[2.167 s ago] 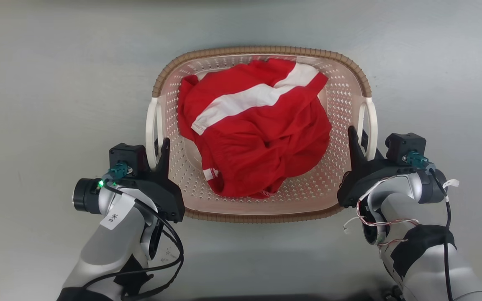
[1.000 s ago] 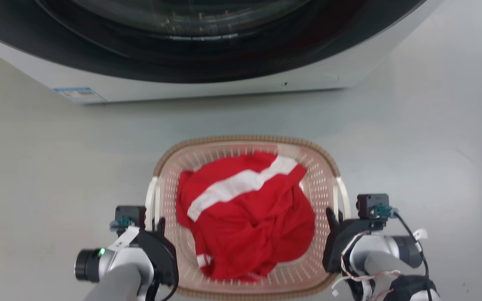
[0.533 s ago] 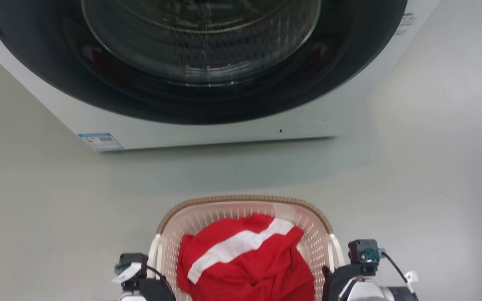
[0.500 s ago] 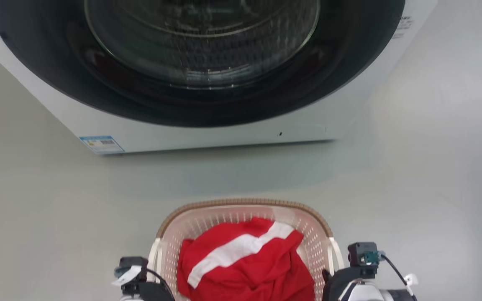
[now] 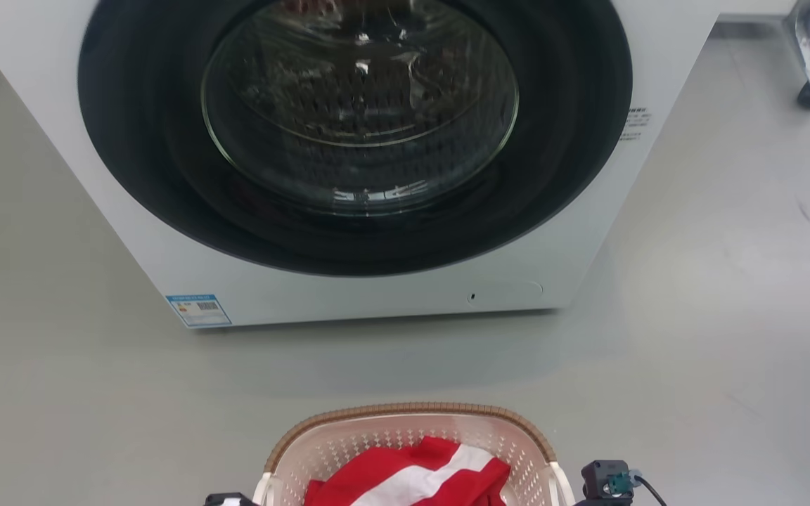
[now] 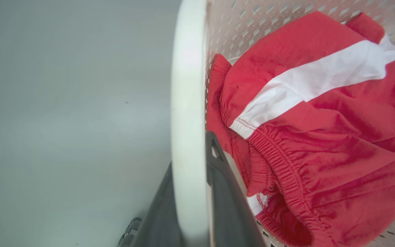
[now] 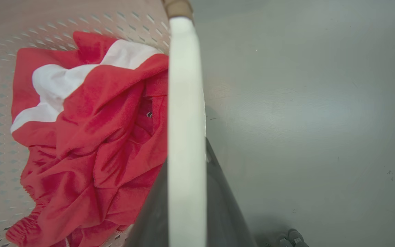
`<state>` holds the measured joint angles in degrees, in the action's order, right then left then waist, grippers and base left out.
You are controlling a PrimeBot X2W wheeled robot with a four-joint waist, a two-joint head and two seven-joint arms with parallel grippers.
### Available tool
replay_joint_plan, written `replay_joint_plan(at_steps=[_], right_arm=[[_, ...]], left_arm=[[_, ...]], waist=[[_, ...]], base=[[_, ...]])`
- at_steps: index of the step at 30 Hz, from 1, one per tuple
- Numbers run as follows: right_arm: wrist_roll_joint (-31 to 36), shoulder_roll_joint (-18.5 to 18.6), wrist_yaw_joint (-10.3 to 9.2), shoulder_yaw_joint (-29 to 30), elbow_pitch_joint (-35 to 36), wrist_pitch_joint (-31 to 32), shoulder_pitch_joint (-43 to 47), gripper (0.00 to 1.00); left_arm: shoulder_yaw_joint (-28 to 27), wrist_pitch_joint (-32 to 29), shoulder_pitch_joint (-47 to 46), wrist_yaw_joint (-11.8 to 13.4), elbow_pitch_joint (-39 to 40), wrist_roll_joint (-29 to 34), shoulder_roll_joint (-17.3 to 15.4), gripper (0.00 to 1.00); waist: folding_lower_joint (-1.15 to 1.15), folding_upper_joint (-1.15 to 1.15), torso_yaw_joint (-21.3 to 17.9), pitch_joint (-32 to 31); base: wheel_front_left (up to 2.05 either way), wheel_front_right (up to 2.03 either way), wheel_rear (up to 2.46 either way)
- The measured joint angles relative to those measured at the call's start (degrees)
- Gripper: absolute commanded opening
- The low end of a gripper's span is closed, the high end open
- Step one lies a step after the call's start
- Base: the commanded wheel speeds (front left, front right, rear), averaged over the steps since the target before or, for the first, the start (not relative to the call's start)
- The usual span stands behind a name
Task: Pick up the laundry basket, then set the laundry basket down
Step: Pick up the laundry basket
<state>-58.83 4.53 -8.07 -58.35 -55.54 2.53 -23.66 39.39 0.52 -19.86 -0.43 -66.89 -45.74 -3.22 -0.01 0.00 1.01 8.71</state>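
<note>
The laundry basket [image 5: 412, 413] shows at the bottom edge of the head view, near the front of a white washing machine [image 5: 391, 299] with a dark round door [image 5: 356, 133]. It holds a red garment [image 6: 321, 130] with a white stripe. The left end effector [image 6: 190, 151] is clamped on the basket's white side handle [image 6: 187, 85], one dark finger on each side. The right end effector [image 7: 186, 154] grips the opposite handle [image 7: 183, 85] likewise. A blue-edged sticker [image 5: 197, 310] low on the machine's front and small print [image 5: 633, 125] beside the door are too fine to read.
</note>
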Motion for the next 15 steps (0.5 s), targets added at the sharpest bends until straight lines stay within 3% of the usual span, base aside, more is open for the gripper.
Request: replay_joint_plan(at_steps=[15], right_arm=[[-3.69, 0.26, -0.08, -2.57, 0.58, 1.01, 1.38, 0.0]], left_arm=[[1.48, -1.52, 1.81, 1.02, 0.38, -1.26, -0.3, 0.0]], waist=[[0.01, 0.0, 0.37, -3.42]], base=[[0.0, 0.0, 0.0]])
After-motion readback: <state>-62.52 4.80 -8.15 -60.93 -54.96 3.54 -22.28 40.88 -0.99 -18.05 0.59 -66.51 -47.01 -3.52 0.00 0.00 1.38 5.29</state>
